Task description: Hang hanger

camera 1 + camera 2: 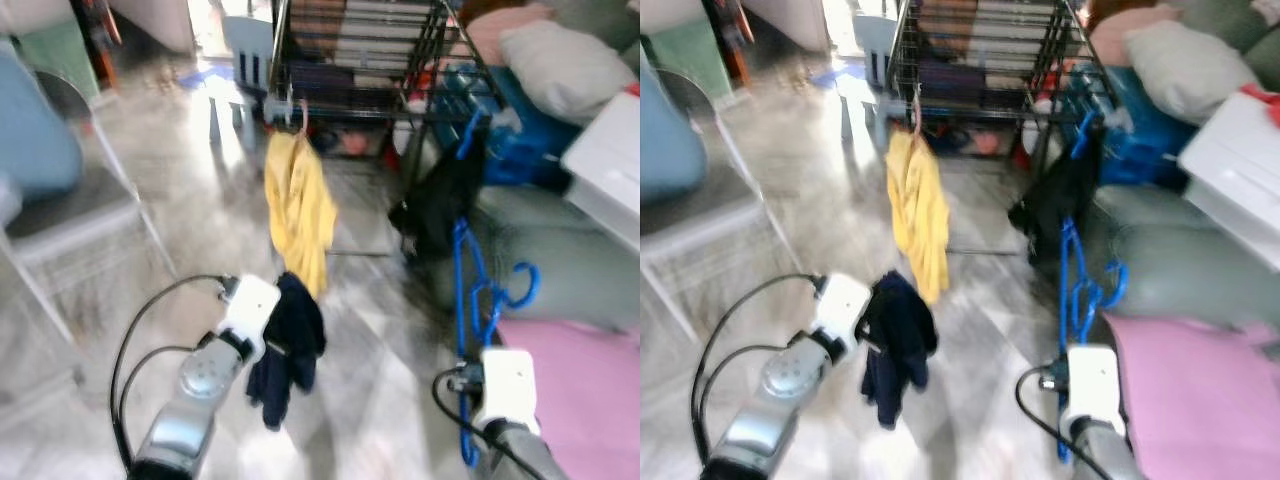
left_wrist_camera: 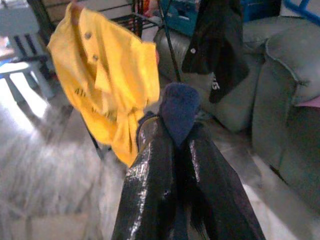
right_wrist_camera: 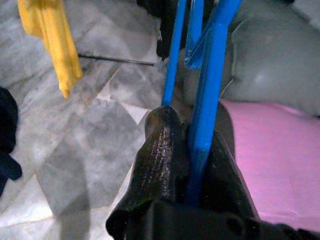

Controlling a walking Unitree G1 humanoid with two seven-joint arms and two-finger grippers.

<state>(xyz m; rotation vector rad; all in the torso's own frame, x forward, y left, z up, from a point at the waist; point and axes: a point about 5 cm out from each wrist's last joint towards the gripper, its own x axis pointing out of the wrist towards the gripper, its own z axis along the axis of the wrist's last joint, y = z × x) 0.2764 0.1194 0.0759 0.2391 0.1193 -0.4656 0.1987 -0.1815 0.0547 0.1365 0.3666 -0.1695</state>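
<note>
A black wire rack point(image 1: 985, 60) stands at twelve o'clock, with a yellow shirt point(image 1: 918, 215) hanging from its front rail and a black garment point(image 1: 1060, 205) on a blue hook at about one o'clock. The left arm's white wrist point(image 1: 840, 305) at seven o'clock carries a dark navy cloth point(image 1: 896, 345) dangling over the grey tiled floor point(image 1: 810, 180). At five o'clock blue hangers point(image 1: 1080, 300) rise from the right wrist point(image 1: 1090, 385), beside a pink cover point(image 1: 1200, 390).

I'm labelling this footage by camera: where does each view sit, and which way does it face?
Eye views: on the head, facing forward and down at the drying rack; both arms show.
Left wrist view: looks along the left end effector, shut on the navy garment.
Right wrist view: looks along the right end effector, shut on the blue hanger.
Shared: the yellow shirt.
</note>
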